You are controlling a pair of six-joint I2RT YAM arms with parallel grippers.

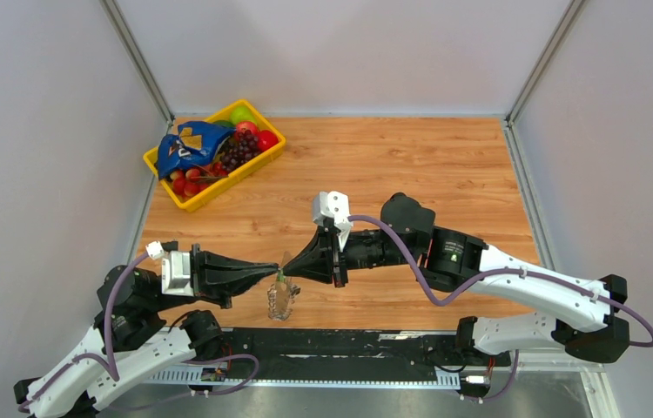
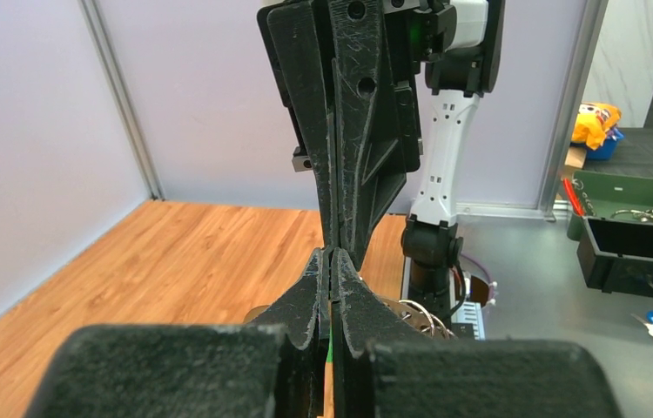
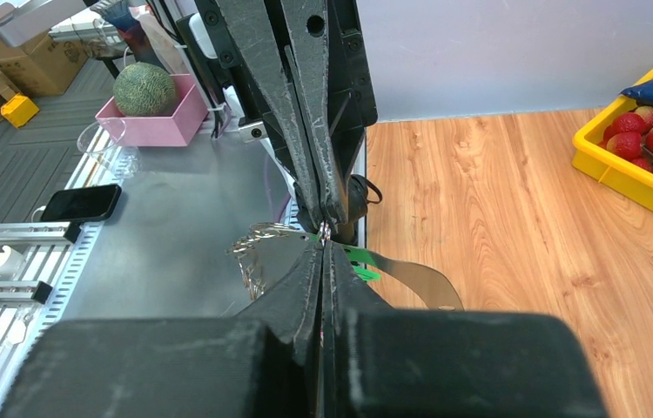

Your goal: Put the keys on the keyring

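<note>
Both grippers meet tip to tip above the table's near edge. My left gripper [image 1: 276, 269] [image 2: 332, 254] is shut, and the keyring [image 1: 281, 300] hangs from its tips. My right gripper [image 1: 288, 272] [image 3: 323, 242] is shut too, pinching the same spot from the other side, where a shiny bit of ring shows. In the right wrist view the keyring's grey band [image 3: 423, 283] curls right and its beaded chain [image 3: 258, 252] droops left. One bright green key [image 3: 360, 258] sits right at the tips; it also shows as a speck from above [image 1: 280, 277]. Other keys lie off the table, near the dark bins.
A yellow basket [image 1: 210, 198] [image 3: 606, 170] of fruit with a blue bag stands at the back left of the wooden table. Off the table lie a pink box [image 3: 153, 126] with a melon, a phone [image 3: 82, 202] and dark bins [image 2: 632, 252].
</note>
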